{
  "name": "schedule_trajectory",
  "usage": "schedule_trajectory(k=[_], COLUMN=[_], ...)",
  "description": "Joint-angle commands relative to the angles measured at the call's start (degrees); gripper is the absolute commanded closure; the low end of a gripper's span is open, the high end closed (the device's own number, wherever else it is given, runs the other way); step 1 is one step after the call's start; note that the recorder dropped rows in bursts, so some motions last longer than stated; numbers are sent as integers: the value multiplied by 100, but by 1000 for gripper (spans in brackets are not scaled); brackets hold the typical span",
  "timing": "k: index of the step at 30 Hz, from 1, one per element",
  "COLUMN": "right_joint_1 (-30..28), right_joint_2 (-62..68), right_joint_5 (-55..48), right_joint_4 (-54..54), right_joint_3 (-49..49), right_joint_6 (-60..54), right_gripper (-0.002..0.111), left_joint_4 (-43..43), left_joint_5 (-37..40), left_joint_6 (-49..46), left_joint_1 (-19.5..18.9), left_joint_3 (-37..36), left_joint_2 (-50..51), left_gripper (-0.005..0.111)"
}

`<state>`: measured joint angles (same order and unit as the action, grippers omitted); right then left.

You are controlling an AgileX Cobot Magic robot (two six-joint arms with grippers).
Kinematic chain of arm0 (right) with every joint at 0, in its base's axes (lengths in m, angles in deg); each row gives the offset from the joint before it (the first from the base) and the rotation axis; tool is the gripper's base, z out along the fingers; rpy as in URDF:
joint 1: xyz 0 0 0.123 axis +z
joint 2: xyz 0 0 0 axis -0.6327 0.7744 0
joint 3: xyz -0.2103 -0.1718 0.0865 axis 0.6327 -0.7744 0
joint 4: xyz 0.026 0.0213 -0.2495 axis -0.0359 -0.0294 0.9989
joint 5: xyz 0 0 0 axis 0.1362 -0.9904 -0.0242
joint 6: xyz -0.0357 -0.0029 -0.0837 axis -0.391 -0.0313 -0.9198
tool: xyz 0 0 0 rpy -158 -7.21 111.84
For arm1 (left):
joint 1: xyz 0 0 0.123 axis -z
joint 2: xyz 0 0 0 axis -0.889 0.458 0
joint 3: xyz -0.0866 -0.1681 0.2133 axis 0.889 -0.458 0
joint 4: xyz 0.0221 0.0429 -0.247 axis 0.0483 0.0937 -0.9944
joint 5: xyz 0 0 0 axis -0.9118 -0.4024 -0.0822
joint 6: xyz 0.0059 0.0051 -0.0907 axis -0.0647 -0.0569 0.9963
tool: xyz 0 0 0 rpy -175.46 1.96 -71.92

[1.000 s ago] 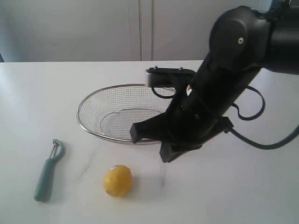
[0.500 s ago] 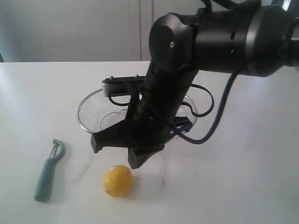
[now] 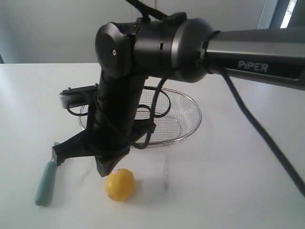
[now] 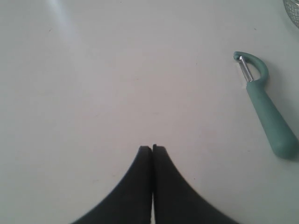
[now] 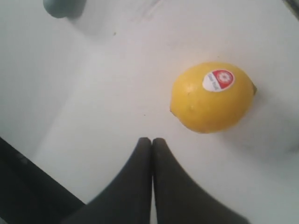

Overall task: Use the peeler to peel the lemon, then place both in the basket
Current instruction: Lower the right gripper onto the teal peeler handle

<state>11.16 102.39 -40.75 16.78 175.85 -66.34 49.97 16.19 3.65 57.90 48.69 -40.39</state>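
The yellow lemon (image 3: 119, 184) lies on the white table in front of the basket (image 3: 187, 110), a shallow wire-mesh oval. In the right wrist view the lemon (image 5: 212, 97) carries a red-and-white sticker. My right gripper (image 3: 104, 171) reaches across from the right and hangs shut just above and left of the lemon; its fingertips (image 5: 152, 140) hold nothing. The teal peeler (image 3: 46, 182) lies left of the lemon, its head hidden by the arm. The left wrist view shows the whole peeler (image 4: 266, 107) off to one side of my shut, empty left gripper (image 4: 153, 147).
The right arm (image 3: 143, 52) spans the scene and covers the basket's left half. A corner of the basket (image 4: 293, 7) shows in the left wrist view. A pale wall stands behind the table (image 3: 238, 191).
The right arm has swung left across the basket and come down over the lemon, now covering the peeler's head. Lemon, peeler and basket have not moved.
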Motion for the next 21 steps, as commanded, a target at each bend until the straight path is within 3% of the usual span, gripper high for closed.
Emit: schedule_trajectory(k=[1,21], right_joint_1=[145,509], right_joint_2=[298,1840], right_joint_5=[-231,-364], right_joint_4=[154,256], right_joint_3=[468,2734], right_joint_6=[-104,-209], right_gripper=[108,108], left_joint_4=[-49,-49], left_joint_5=[56,56], left_joint_6=[38,38], left_joint_1=[-19,-19], left_joint_3=[-40,-40], left_joint_2=[-26,-26], left_gripper=[107,107])
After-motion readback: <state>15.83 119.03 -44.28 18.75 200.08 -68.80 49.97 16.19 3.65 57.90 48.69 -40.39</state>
